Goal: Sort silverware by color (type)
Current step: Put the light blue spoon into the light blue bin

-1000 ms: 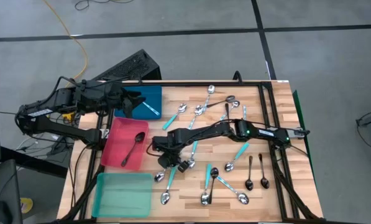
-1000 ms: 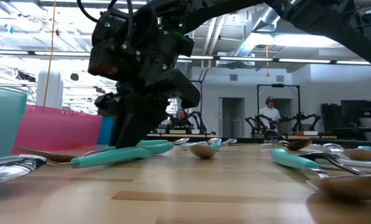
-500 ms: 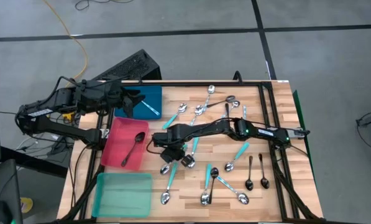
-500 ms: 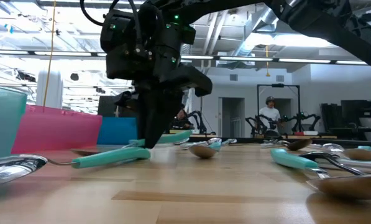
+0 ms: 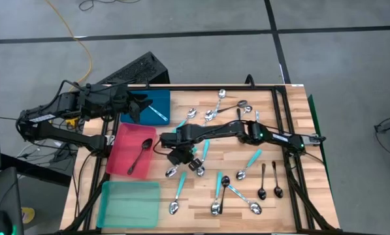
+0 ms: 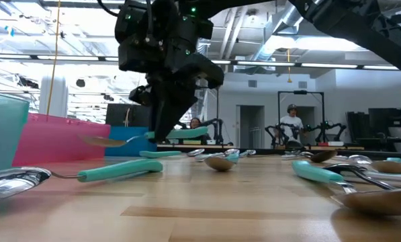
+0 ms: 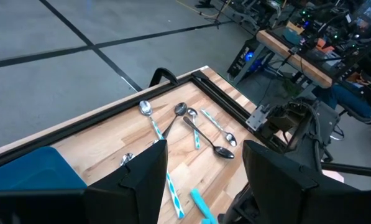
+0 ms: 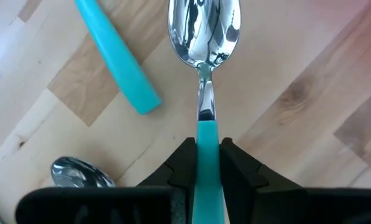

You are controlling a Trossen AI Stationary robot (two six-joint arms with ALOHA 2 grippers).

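A turquoise-handled spoon (image 8: pixel 203 74) is hanging level above the bench (image 5: pixel 292 196), pinched by its handle in the nearly closed right claw (image 8: pixel 202 163), likely for carrying to the green tray. The left claw (image 7: pixel 204 168) is waiting open over the blue tray, where a spoon with a blue-and-white handle is lying

- Three trays sit along the left side of the worktop (image 5: pixel 292 130): the far tray (image 5: pixel 157 98) at the back, the middle tray (image 5: pixel 126 140) in front of it, the near tray (image 5: pixel 126 203) at the front edge.
- One spoon (image 5: pixel 157 113) lies in the far tray, another spoon (image 5: pixel 141 155) in the middle tray.
- The left pincer (image 5: pixel 134 109) hangs over the far tray.
- The right pincer (image 5: pixel 176 145) is just right of the middle tray, holding a raised spoon (image 8: pixel 204 68) above the worktop by its handle.
- Loose spoons (image 5: pixel 247 196) are scattered right of the trays, from the back edge to the front.
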